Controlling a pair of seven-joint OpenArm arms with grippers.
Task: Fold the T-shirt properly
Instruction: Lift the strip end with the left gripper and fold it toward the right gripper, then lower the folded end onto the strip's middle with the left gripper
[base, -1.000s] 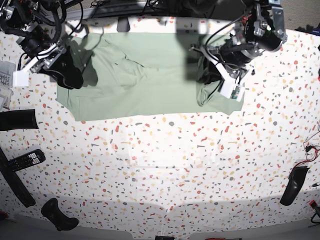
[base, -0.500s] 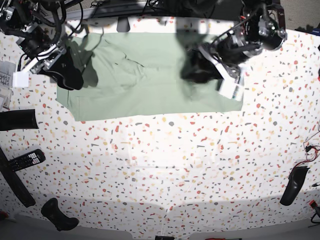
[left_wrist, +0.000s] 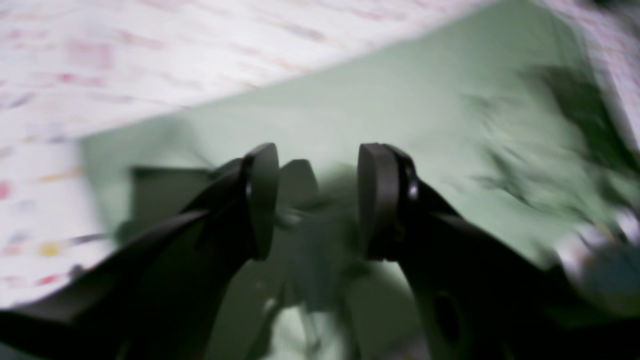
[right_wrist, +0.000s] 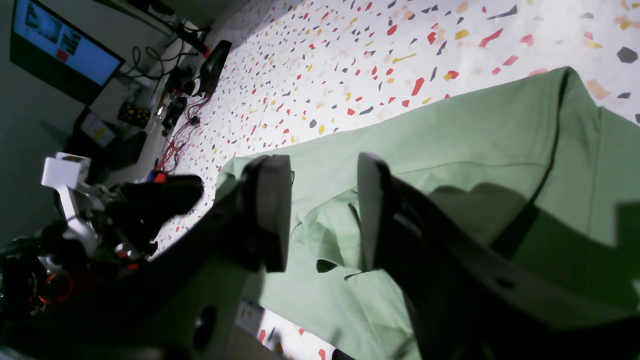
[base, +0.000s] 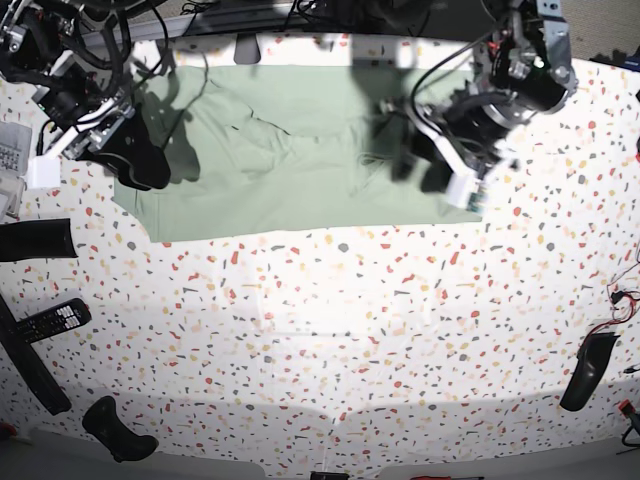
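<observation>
You see the T-shirt (base: 290, 150), soft matte sage-green cloth with shallow creases, lying flat across the upper middle of the speckled terrazzo counter (base: 330, 330), its long axis running left to right. Your left gripper (left_wrist: 317, 200) and right gripper (right_wrist: 322, 210) both hover above it, jaws parted and empty.

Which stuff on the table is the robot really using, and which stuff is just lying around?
For the job:
- the T-shirt, spread flat on the table
- the left gripper, open above the shirt
- the right gripper, open too

Just lying about:
- the remote control
- the black handle-shaped things near the table's edges
- the screen off to the side
</observation>
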